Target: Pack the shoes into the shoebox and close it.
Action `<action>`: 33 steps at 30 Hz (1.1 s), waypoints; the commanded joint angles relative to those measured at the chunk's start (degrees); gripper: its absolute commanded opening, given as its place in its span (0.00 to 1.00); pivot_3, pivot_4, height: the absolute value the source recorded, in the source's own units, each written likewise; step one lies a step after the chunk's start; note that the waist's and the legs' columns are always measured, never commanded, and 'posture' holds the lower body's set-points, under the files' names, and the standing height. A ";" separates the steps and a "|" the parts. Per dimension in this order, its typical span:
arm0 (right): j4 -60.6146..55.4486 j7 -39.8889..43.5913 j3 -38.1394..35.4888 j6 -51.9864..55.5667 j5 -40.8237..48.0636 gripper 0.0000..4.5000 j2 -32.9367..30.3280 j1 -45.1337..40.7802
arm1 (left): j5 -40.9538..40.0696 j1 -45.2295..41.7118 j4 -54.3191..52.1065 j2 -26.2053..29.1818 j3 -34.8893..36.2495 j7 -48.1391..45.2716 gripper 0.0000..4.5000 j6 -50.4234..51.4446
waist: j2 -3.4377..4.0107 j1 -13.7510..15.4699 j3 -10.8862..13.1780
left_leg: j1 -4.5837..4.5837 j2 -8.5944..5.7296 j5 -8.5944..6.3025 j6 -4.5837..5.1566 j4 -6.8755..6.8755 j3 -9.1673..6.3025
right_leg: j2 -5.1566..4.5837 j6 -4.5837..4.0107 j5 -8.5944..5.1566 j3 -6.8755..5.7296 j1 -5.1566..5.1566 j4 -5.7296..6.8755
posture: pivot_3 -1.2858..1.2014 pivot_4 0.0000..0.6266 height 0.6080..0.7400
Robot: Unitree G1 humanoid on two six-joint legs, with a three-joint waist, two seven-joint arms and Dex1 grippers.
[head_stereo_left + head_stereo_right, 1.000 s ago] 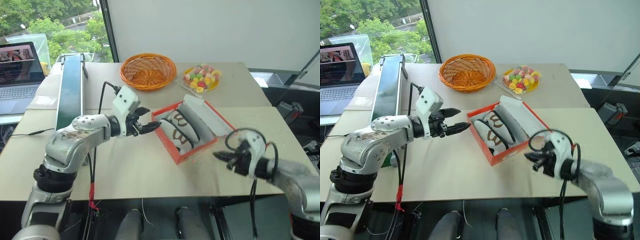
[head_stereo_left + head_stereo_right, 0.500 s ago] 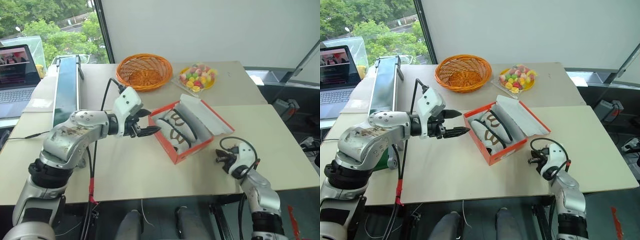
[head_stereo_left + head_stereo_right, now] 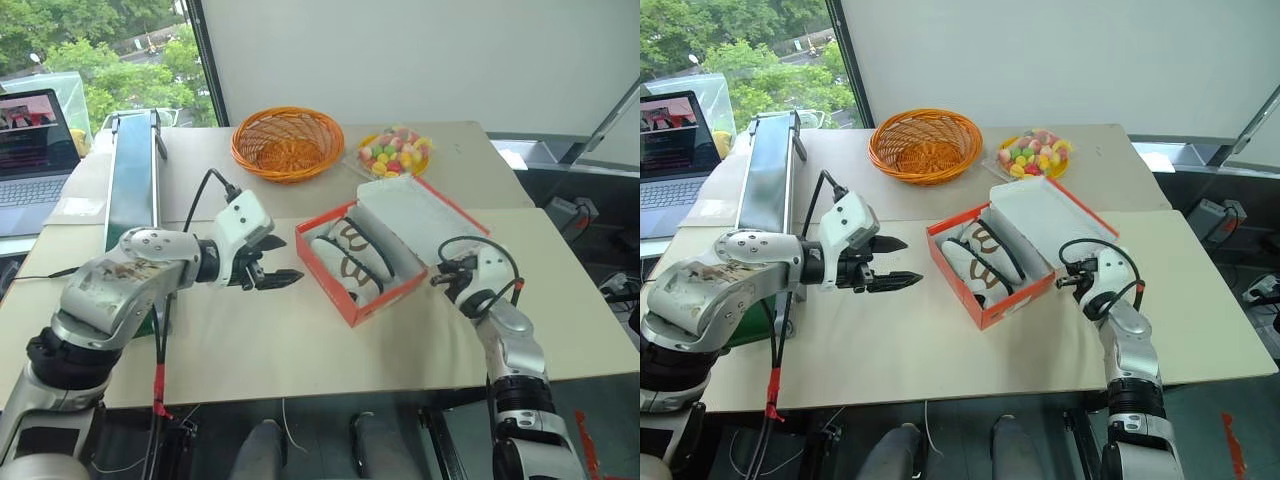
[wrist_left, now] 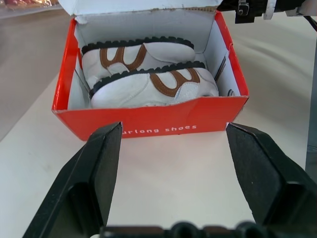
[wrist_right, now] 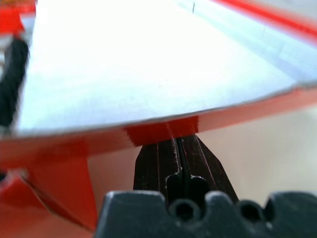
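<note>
Both shoes (image 4: pixel 148 74) lay inside the shoebox (image 3: pixel 345 300); only closing remained. The right gripper (image 3: pixel 1068 281), jaws clenched, was under its raised lid (image 3: pixel 1052 215); the left gripper (image 3: pixel 895 262) hovered released beside it.

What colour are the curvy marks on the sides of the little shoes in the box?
Brown, on white shoes with black soles; the left wrist view shows it best.

**Readable print on my feeds**

From my left wrist camera I can read "urlong shoes" in small white letters on the red front wall of the shoebox (image 4: pixel 148 115); the start of the first word is cut off by my finger
</note>
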 commanded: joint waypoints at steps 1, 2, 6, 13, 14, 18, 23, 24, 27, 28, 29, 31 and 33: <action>-8.56 1.64 -0.82 -1.11 4.15 0.01 0.46 -0.32 | 0.74 -0.93 -0.95 -0.08 0.44 -0.16 0.79 -0.44 | 0.00 -0.19 0.00 | 0.01 0.00 0.00 0.00 0.00 0.00 | 0.00 0.00 0.00 0.00 0.00 0.01 | 0.52 0.24 1.00; -11.73 2.67 -0.07 0.33 5.48 0.01 0.63 0.42 | 0.88 -1.06 -0.70 -0.28 0.22 -0.19 0.79 -0.55 | 0.00 -0.29 0.00 | 0.00 0.00 0.00 0.00 0.00 0.00 | 0.00 -0.01 0.00 0.01 -0.02 0.02 | 0.52 0.24 1.00; -21.93 9.17 7.79 4.46 3.90 0.01 -2.41 5.12 | 2.50 -1.38 -0.13 -0.21 -1.47 -1.28 0.79 -1.98 | 0.01 -0.56 0.00 | 0.02 0.01 0.00 0.00 0.00 0.00 | 0.01 0.00 0.00 0.01 -0.01 0.05 | 0.52 0.24 1.00; -33.78 17.53 19.81 14.99 1.67 0.01 -10.21 10.21 | 5.12 -1.98 1.27 -0.35 -2.78 -2.62 0.79 -3.93 | 0.00 -0.28 0.00 | 0.02 -0.01 0.00 0.01 0.05 0.01 | 0.00 0.19 -0.12 0.00 0.01 0.04 | 0.52 0.24 1.00; -32.93 16.89 20.23 14.98 0.60 0.01 -10.41 8.93 | 5.29 -1.85 1.41 -0.59 -2.53 -2.22 0.79 -3.79 | -0.01 -0.24 -0.01 | 0.04 -0.01 0.00 0.01 0.07 0.01 | 0.00 0.22 -0.14 0.00 0.04 0.04 | 0.52 0.24 1.00; -28.92 15.17 20.66 16.65 -0.49 0.01 -9.19 1.93 | 5.66 -0.80 1.13 -1.76 -1.40 -0.08 0.79 -2.65 | -0.01 -0.41 -0.01 | 0.06 0.00 0.00 0.00 0.07 0.01 | 0.01 0.37 -0.22 0.00 0.04 0.05 | 0.52 0.24 1.00; -16.75 15.48 24.03 16.74 -3.97 0.01 -5.71 -11.29 | 5.84 1.72 -0.25 -3.17 -0.13 3.51 0.79 -1.21 | -0.01 -0.53 -0.01 | 0.01 0.01 0.00 0.01 0.06 0.02 | 0.01 0.00 0.00 0.02 -0.06 0.06 | 0.52 0.24 1.00; -13.35 15.69 25.46 15.56 -5.82 0.01 -5.48 -13.00 | 5.97 2.02 -0.62 -3.45 0.08 4.23 0.79 -1.06 | -0.01 -0.49 -0.01 | 0.02 0.01 -0.01 0.01 0.06 -0.02 | 0.03 -0.01 0.00 0.00 -0.05 0.05 | 0.52 0.24 1.00; -3.16 16.24 28.99 11.10 -10.40 0.01 -4.85 -15.61 | 5.90 2.62 -1.84 -4.35 1.10 6.39 0.79 0.03 | -0.04 0.12 -0.02 | -0.03 0.00 -0.01 0.02 0.05 -0.04 | 0.01 -0.02 0.01 -0.03 -0.05 0.04 | 0.52 0.24 1.00; -0.74 16.56 29.10 10.66 -10.62 0.01 -4.37 -15.96 | 5.96 2.81 -2.23 -4.47 1.29 6.91 0.79 0.29 | -0.04 0.37 -0.01 | -0.04 -0.02 -0.01 0.02 0.05 -0.05 | -0.01 -0.02 0.01 -0.05 -0.03 0.03 | 0.52 0.24 1.00; 1.16 17.07 29.37 9.71 -11.13 0.01 -4.17 -16.15 | 5.88 2.95 -2.54 -4.59 1.49 7.29 0.79 0.64 | -0.04 0.38 -0.02 | -0.07 -0.04 -0.02 0.03 0.05 -0.05 | -0.03 -0.02 0.01 -0.05 -0.06 0.01 | 0.52 0.24 1.00; 3.06 18.52 29.84 8.09 -11.84 0.01 -4.39 -16.09 | 5.88 3.55 -3.11 -4.76 2.14 8.16 0.79 0.95 | -0.16 0.38 -0.09 | 0.05 -0.05 -0.02 0.03 0.06 -0.02 | -0.04 -0.01 0.02 -0.01 0.06 0.02 | 0.52 0.24 1.00; 2.89 20.01 29.49 7.86 -11.53 0.01 -4.67 -15.99 | 6.24 4.18 -3.45 -4.90 2.62 8.89 0.79 0.74 | -0.15 0.34 -0.12 | 0.20 -0.03 -0.02 0.03 0.06 -0.03 | -0.02 -0.03 0.03 -0.02 0.17 0.06 | 0.52 0.24 1.00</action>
